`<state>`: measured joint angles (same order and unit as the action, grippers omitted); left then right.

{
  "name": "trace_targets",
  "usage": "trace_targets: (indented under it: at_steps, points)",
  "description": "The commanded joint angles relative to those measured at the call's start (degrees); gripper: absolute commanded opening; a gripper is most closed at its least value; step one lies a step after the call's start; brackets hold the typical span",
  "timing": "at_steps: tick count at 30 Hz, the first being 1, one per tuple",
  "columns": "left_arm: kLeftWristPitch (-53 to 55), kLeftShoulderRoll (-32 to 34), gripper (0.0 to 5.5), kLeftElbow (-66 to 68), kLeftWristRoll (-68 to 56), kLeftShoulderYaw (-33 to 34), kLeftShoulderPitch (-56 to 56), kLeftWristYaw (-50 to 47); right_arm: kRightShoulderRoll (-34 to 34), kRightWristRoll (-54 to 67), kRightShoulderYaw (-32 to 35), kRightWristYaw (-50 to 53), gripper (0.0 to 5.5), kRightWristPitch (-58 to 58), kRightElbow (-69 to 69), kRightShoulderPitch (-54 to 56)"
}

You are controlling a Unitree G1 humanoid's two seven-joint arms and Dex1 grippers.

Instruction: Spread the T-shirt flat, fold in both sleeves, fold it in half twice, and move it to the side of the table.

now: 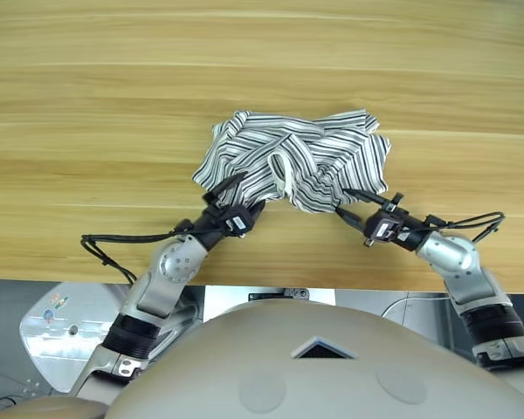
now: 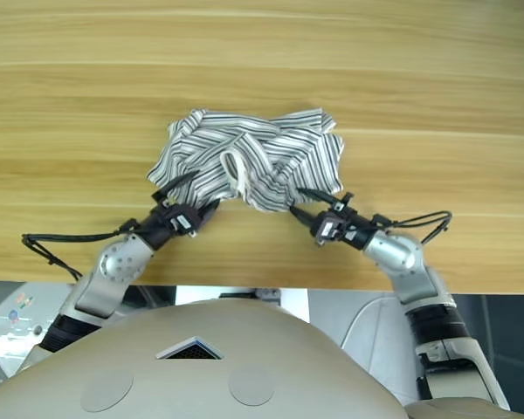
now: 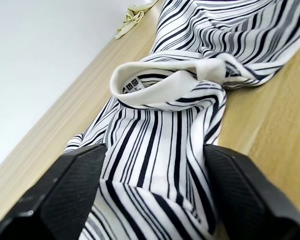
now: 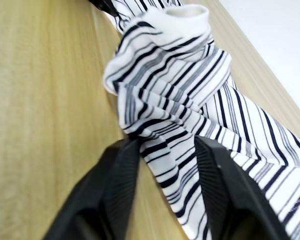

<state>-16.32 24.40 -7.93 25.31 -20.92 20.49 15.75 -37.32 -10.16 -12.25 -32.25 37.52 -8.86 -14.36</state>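
From where I stood, nearest the robot, the left gripper (image 1: 249, 190) had its two black ribbed fingers (image 3: 75, 185) spread wide. They straddled the near edge of the black-and-white striped, soft cotton T-shirt (image 1: 297, 153) without squeezing it. The right gripper (image 1: 343, 202), level with it on the other side, was still closing on a bunched fold of that same edge, the cloth gathered between its fingers (image 4: 117, 185). Just beyond them the white ribbed neckband (image 1: 282, 175) stood up in a loop. Behind that the T-shirt lay in a crumpled heap near the middle of the pale, wood-grain desk (image 1: 113, 105), none of it flat. I judged the spreading step barely begun. To do it well, the left gripper needed to close on a single layer at the edge, not a wad. Then both should draw apart and towards the robot, low over the desk, so the heap unrolled rather than dragged along as a lump
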Motion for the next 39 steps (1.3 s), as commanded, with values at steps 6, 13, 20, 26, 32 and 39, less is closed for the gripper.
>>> trace_targets:
  at_steps: [6, 13, 20, 26, 32, 39]
  points:
    - [-0.87, 3.66, 3.59, 7.59, 2.83, 0.56, 0.23, -1.15, -7.67, 6.18, 1.06, -7.4, 1.43, -0.69, 7.26, -6.39]
    - [-1.84, 2.97, 3.59, 8.91, 2.99, -1.22, -1.12, -1.95, -4.53, 3.46, 0.45, -5.56, 1.43, -1.86, 0.93, -1.37]
    - [-2.34, 2.86, 3.59, 9.09, 2.85, -2.44, -1.02, -1.73, -2.16, 1.9, 0.01, -3.54, 1.43, -1.28, -4.25, 3.25]
    - [-2.56, 2.61, 3.59, 9.27, 3.03, -2.95, -1.42, -2.01, -0.68, 1.5, -0.6, -2.74, 1.01, -0.65, -4.68, 3.78]
    - [-3.29, 3.15, 3.59, 9.48, 3.1, -3.0, -1.42, -2.53, -1.42, 2.8, 0.28, -3.14, 0.05, 0.92, -4.02, 2.67]
    - [-10.67, 6.69, 3.59, 4.17, -7.97, -2.5, 0.34, 4.21, 0.84, 6.73, 3.46, -1.14, 0.05, 0.09, -1.58, 4.36]
